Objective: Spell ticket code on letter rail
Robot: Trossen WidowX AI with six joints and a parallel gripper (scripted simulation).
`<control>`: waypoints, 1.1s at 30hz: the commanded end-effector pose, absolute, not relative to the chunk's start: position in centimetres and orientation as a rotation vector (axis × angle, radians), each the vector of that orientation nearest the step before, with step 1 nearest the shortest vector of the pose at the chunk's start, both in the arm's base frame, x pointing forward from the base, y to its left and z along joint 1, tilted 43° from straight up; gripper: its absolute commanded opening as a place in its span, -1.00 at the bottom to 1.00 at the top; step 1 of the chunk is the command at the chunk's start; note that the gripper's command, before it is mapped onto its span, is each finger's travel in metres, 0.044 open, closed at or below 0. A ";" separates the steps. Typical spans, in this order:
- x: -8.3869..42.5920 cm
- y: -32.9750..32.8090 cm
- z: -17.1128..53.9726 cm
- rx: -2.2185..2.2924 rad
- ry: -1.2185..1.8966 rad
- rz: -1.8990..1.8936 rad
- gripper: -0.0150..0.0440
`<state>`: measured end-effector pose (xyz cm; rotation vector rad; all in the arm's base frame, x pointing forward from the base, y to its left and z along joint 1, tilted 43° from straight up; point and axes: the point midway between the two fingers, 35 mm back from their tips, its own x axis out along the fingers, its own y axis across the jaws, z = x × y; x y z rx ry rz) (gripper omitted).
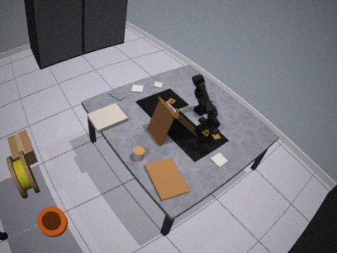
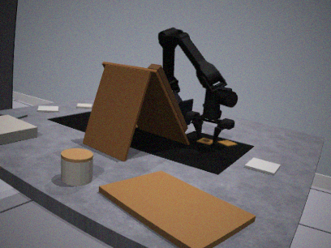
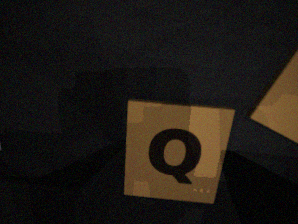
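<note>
Lidded jar stands before the propped brown board.
Beyond, the Q tile lies flat on the black mat, the gripper around it, jaws spread, another tile just beside.

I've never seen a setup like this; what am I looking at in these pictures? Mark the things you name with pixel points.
A black robot arm with a two-fingered gripper (image 1: 205, 133) (image 2: 208, 135) works at a grey table (image 1: 244, 136) (image 2: 296, 150). One picture looks down from above, one from the side, one from the arm's wrist. The gripper is open over a tile marked Q (image 1: 206, 132) (image 2: 205, 141) (image 3: 175, 152), apparently holding nothing. That tile lies on a black mat (image 1: 196, 153) (image 2: 215, 164) near a leaning wooden board (image 1: 159, 126) (image 2: 113, 109). Elsewhere stand a lidded jar (image 1: 139, 154) (image 2: 77, 168) and a flat wooden panel (image 1: 167, 179) (image 2: 174, 207).
</note>
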<state>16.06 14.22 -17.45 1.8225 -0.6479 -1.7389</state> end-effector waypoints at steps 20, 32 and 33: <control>16.0 14.7 -16.6 1.821 -0.645 -1.735 -0.49; 15.9 15.0 -16.0 1.821 -0.645 -1.735 -0.49; 15.9 15.0 -16.0 1.821 -0.645 -1.735 -0.49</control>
